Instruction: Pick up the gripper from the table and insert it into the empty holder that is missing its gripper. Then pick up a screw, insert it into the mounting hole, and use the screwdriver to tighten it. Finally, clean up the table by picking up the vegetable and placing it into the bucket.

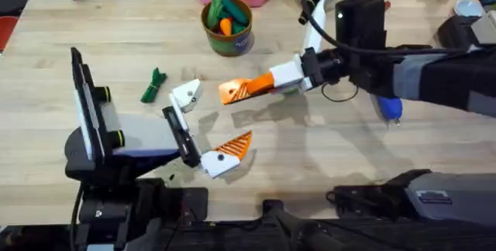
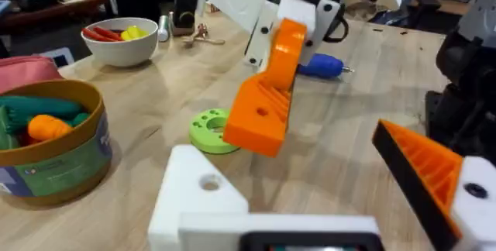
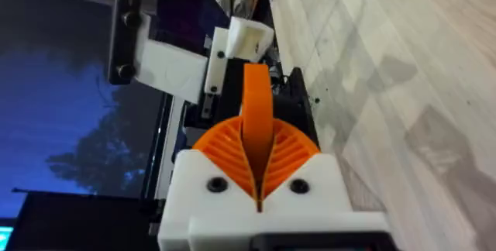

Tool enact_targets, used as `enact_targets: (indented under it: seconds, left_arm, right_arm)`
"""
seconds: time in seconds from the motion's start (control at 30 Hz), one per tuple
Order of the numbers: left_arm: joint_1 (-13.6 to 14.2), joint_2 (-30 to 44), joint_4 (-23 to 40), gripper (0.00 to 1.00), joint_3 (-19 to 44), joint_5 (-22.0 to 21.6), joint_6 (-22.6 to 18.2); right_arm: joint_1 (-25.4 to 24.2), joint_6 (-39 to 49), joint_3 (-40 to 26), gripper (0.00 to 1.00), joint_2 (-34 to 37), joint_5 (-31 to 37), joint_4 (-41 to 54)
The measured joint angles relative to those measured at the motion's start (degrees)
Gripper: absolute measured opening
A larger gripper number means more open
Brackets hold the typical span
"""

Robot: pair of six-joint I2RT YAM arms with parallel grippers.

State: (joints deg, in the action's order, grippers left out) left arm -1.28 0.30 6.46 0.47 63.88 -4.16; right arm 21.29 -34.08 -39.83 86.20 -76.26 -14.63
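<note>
The orange gripper [image 1: 236, 90] is off the table, pinched edge-on between the orange ribbed pads of the right gripper [image 1: 249, 87], whose fingers are clamped on it; in the right wrist view it [image 3: 257, 115] stands up as a thin orange blade from between the two pads. It points toward the holder [image 1: 186, 94], the bare white jaw mount of the left gripper [image 1: 208, 127], and hangs just beside it without touching as far as the overhead view shows. In the left wrist view the orange piece [image 2: 267, 100] hovers above the white holder [image 2: 200, 193], tilted, over the tabletop. The left gripper is spread wide, its other jaw carrying its own orange fingertip [image 1: 236, 146]. Left of the holder lies the dark green vegetable [image 1: 153, 86] on the wooden table [image 1: 93, 34]. Farther back stands the bucket [image 1: 227, 28] with green and orange toy vegetables inside. The blue screwdriver [image 1: 390, 108] lies under the right arm, well apart from the holder. A bright green disc [image 2: 211, 129] rests on the table below the held piece, and a white bowl [image 2: 120, 42] sits farther back.
</note>
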Motion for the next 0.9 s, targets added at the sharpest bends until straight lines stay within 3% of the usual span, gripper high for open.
enact_targets:
  seconds: [0.17,0.33,0.7,0.9]
  left_arm:
    - [0.0,0.02,0.0,0.985,0.0,0.01,0.0]
    - [0.0,0.0,0.0,0.985,0.0,0.02,0.0]
    - [0.0,0.0,0.0,0.985,0.0,0.01,0.0]
    - [0.0,0.01,0.0,0.986,0.0,0.0,0.0]
  right_arm:
    - [2.01,-7.47,0.0,0.009,2.25,-0.89,-10.77]
    - [2.92,-14.29,0.0,0.009,4.69,-3.05,-13.6]
    - [2.93,-21.18,0.04,0.009,7.53,-4.84,-21.63]
    - [3.49,-25.77,0.26,0.009,11.19,-4.84,-34.14]
